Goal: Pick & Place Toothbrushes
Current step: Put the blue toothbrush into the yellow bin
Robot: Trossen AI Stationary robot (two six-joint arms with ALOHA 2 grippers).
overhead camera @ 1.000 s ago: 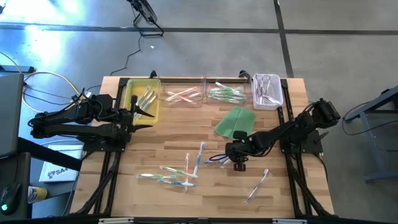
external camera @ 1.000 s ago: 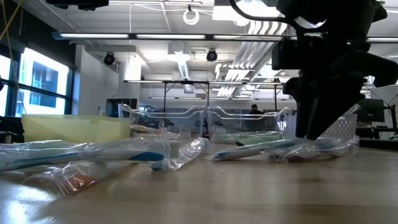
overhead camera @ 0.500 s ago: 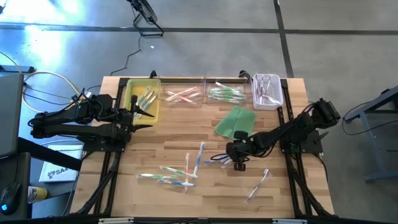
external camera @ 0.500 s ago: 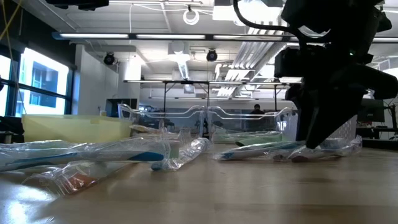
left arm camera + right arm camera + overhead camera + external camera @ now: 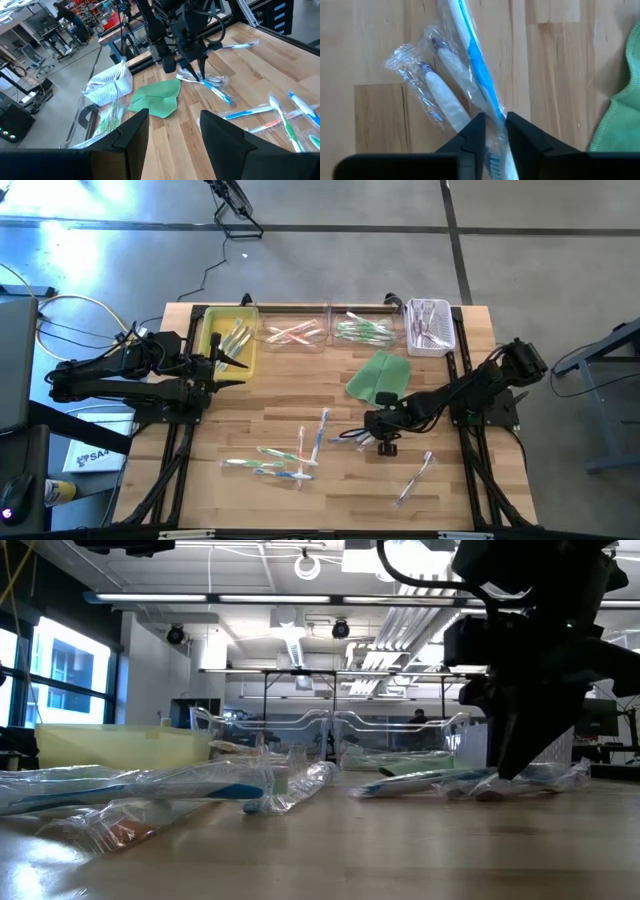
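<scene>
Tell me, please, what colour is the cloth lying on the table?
Green; the cloth shows best in the high view.

Readable text: barely any
A white sheet [image 5: 92, 456] beside the table bore dark letters, too small to read.

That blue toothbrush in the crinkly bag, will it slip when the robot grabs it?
Maybe a little. The blue toothbrush sits in a glossy clear wrapper, so the right tool, pinched narrowly around it, might slide on the plastic. The handle looks thin and stiff, so it should lift without drooping. Two other wrapped brushes lie against it and could get dragged along.
</scene>
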